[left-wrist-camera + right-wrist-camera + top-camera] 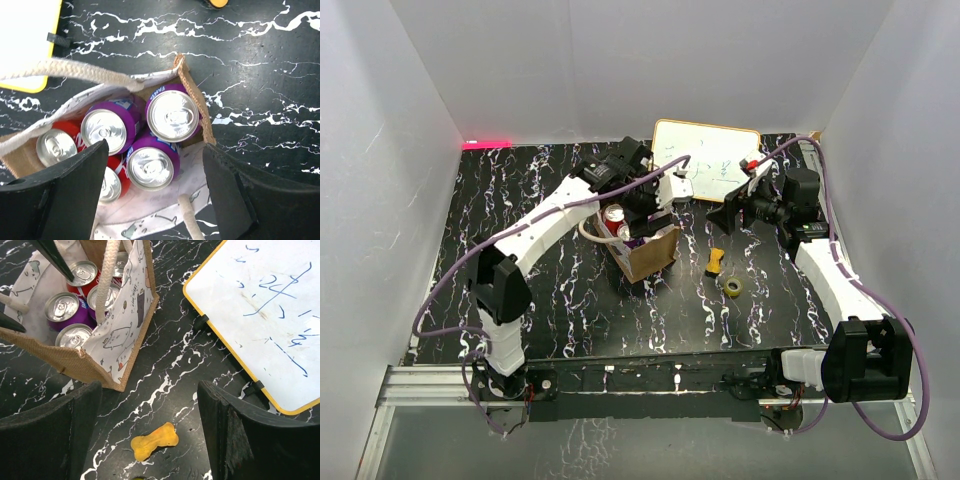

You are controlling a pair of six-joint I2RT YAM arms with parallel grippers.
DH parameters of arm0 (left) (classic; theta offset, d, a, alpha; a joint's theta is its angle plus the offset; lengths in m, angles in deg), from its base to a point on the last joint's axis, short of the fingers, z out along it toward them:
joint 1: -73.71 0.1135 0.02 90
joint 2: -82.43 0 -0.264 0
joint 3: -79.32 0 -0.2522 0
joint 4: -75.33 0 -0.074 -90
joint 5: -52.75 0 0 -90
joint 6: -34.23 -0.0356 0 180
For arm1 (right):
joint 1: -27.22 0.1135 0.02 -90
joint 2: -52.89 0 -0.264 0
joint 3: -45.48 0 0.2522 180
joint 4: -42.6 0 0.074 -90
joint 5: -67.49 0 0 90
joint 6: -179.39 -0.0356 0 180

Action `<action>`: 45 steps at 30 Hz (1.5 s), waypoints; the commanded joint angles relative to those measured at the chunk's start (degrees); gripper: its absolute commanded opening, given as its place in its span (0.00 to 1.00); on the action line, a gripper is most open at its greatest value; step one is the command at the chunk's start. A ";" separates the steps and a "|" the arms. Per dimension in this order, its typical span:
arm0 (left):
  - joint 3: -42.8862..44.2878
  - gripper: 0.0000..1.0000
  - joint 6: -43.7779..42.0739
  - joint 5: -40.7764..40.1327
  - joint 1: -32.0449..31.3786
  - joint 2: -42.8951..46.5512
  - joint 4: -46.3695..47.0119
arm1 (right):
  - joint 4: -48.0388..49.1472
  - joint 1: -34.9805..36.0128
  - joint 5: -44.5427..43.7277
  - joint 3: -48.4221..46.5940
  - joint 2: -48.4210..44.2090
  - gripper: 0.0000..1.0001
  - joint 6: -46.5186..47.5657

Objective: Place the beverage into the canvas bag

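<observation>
Inside bag (194,100): five cans (172,115) (purple, red), upright. Above them, left end effector (154,150) spread; right end effector (149,387) spread, empty.

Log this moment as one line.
left gripper: open above canvas bag | right gripper: open, empty, beside bag | cans: five upright inside

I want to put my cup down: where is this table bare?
The table is bare between the canvas bag and the near rail, and in the far left corner behind the left arm. Crowded from the bag to the whiteboard, yellow toy and small roll.
</observation>
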 commanded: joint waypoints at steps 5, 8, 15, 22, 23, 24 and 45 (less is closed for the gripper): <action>-10.65 0.74 3.52 -10.17 -0.22 11.15 10.59 | -1.26 -1.08 -3.31 -2.56 -0.85 0.80 3.69; -14.62 0.75 4.62 -14.03 0.10 13.75 15.44 | -4.20 -2.79 -3.54 -4.71 0.28 0.81 4.93; -15.58 0.75 10.23 -18.49 5.14 16.58 20.78 | -9.45 -3.10 -9.10 -7.85 2.28 0.83 9.62; -20.09 0.86 21.76 -19.07 15.57 21.92 28.92 | -13.35 -3.10 -23.75 -13.83 5.29 0.97 9.36; -21.27 0.91 22.56 -20.05 16.39 23.16 30.31 | -13.19 -3.10 -26.20 -14.39 5.43 0.98 8.48; -22.65 0.96 23.19 -20.41 17.08 24.45 31.49 | -13.44 -3.10 -28.21 -14.90 5.56 0.99 8.05; -38.68 0.97 44.67 -28.42 38.80 38.56 41.99 | -23.76 -3.10 -36.98 -32.44 20.47 0.99 -2.62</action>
